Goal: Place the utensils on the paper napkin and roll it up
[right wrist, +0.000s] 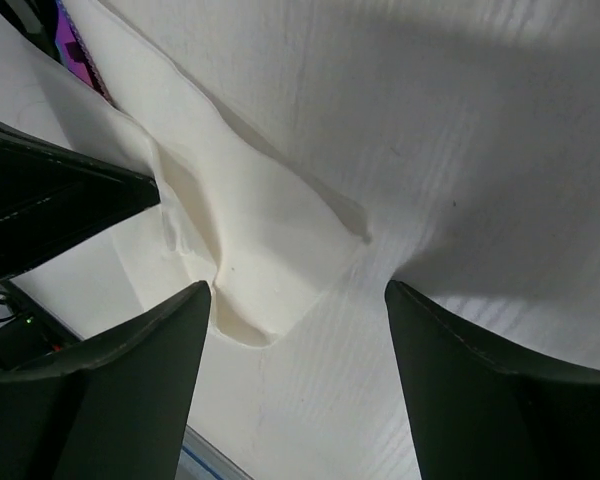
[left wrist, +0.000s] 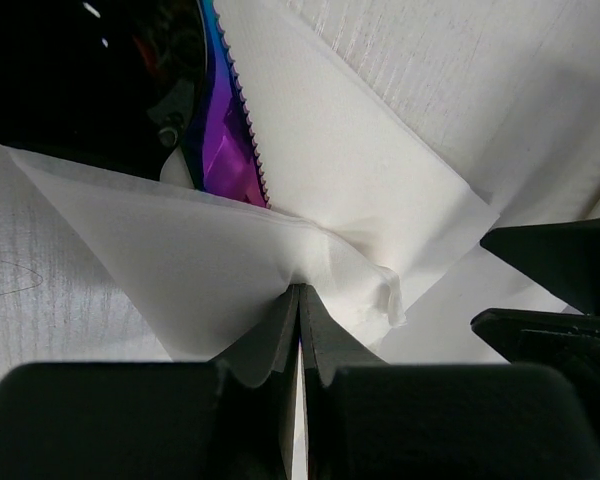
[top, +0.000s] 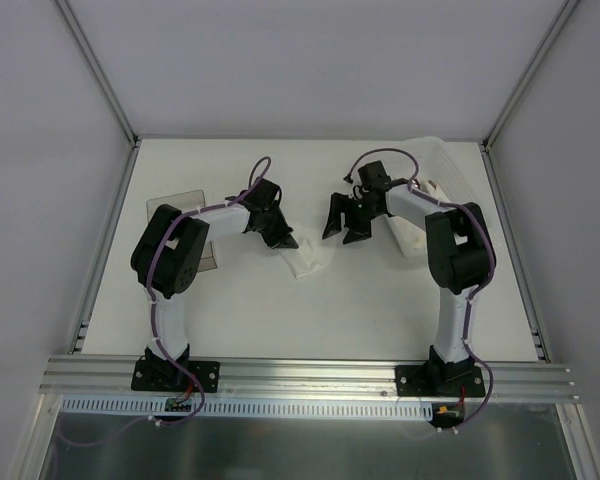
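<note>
The white paper napkin [top: 307, 262] lies crumpled in the middle of the table. My left gripper [top: 278, 233] is shut on a pinched fold of the napkin [left wrist: 330, 150], fingertips meeting at the crease [left wrist: 300, 295]. The iridescent purple utensil [left wrist: 230, 130] with a serrated edge pokes out from under the folded paper, beside the glossy black spoon bowl [left wrist: 70, 70]. My right gripper [top: 344, 224] hovers just right of the napkin, open [right wrist: 298, 300], nothing between its fingers; a corner of the napkin [right wrist: 260, 240] lies below them. A sliver of the purple utensil [right wrist: 75, 35] shows there too.
A white plastic box [top: 435, 185] stands at the back right, behind the right arm. An open greyish box stands at the left by the left arm's elbow. The metal frame rails border the table on both sides.
</note>
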